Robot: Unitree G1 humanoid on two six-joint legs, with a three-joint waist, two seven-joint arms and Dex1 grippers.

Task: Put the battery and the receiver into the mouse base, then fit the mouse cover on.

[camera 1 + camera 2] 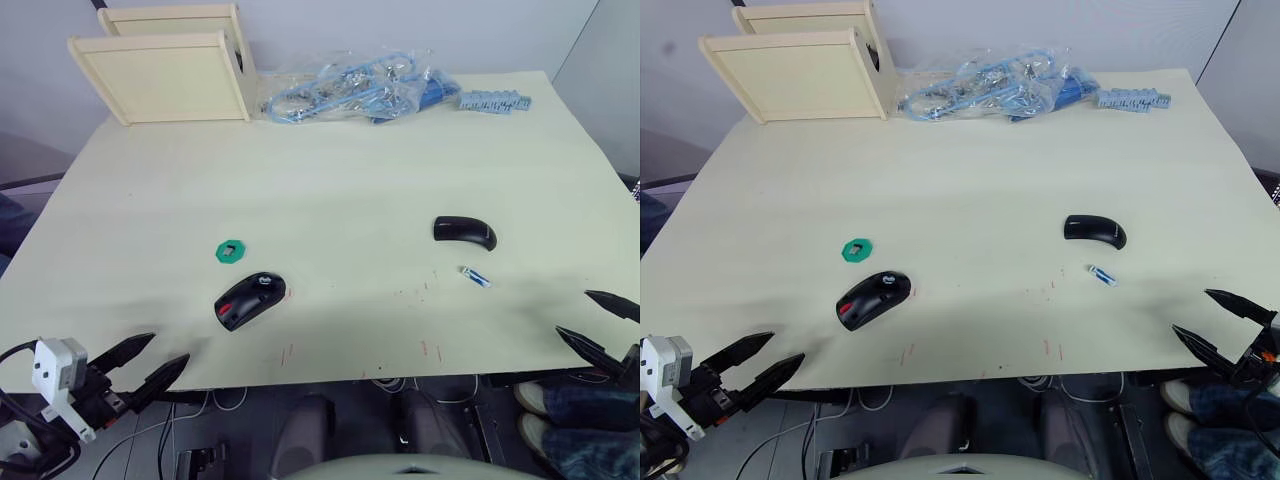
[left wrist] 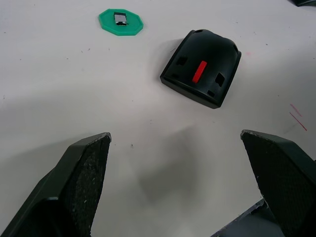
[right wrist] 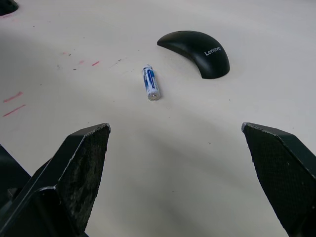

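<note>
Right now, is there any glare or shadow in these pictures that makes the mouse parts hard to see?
Head views: lighting is even, with faint soft shadows on the table and no glare. Left wrist view: the mouse base is sharp, and a soft shadow falls on the table between the left gripper fingers. Right wrist view: the mouse cover shows a mild sheen, the battery is crisp.

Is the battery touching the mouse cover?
Apart. The right wrist view shows bare table between the battery and the mouse cover.
</note>
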